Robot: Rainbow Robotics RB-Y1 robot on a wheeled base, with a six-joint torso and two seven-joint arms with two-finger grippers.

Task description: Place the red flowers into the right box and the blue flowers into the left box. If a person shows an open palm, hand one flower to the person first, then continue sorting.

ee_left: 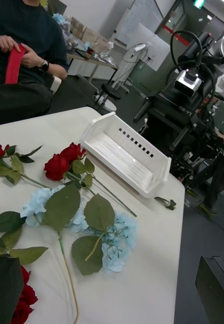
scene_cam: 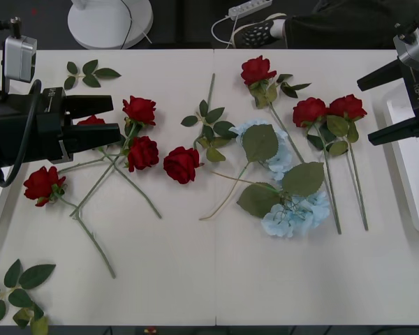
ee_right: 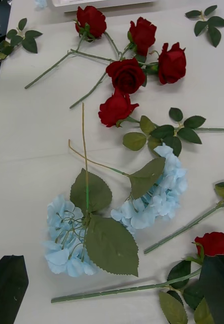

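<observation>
From above, the open-jawed left gripper (scene_cam: 108, 118) hangs at the desk's left edge right beside the red flowers (scene_cam: 141, 110), while the right gripper (scene_cam: 377, 108), spread wide at the right edge, looks down in its wrist view on the blue flowers (ee_right: 71, 238), stems pointing away.
</observation>
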